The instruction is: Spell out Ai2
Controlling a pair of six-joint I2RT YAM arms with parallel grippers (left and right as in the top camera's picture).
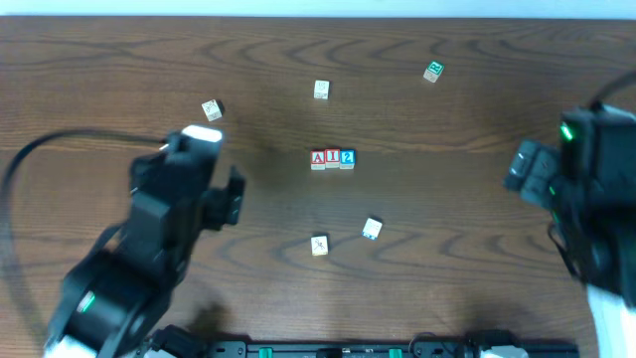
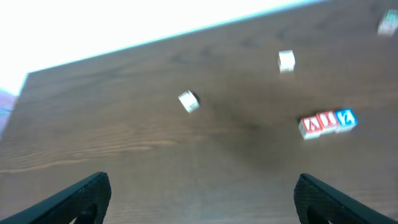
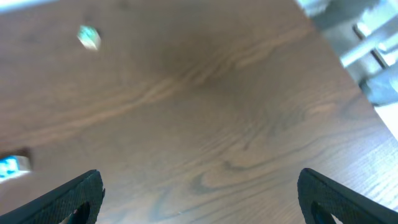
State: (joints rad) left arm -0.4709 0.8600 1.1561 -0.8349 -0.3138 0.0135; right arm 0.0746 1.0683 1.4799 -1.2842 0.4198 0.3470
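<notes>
Three letter blocks stand touching in a row at the table's middle: a red A (image 1: 318, 159), a red I (image 1: 332, 159) and a blue 2 (image 1: 347, 158). The row also shows in the left wrist view (image 2: 326, 122), far to the right. My left gripper (image 2: 202, 199) is open and empty above bare table, well left of the row (image 1: 217, 191). My right gripper (image 3: 199, 199) is open and empty at the far right (image 1: 524, 169), well away from the row.
Loose blocks lie around: a cream one (image 1: 212, 109) at back left, a cream one (image 1: 321, 89) behind the row, a green one (image 1: 433, 71) at back right, a blue-white one (image 1: 372, 229) and a yellow one (image 1: 319, 245) in front.
</notes>
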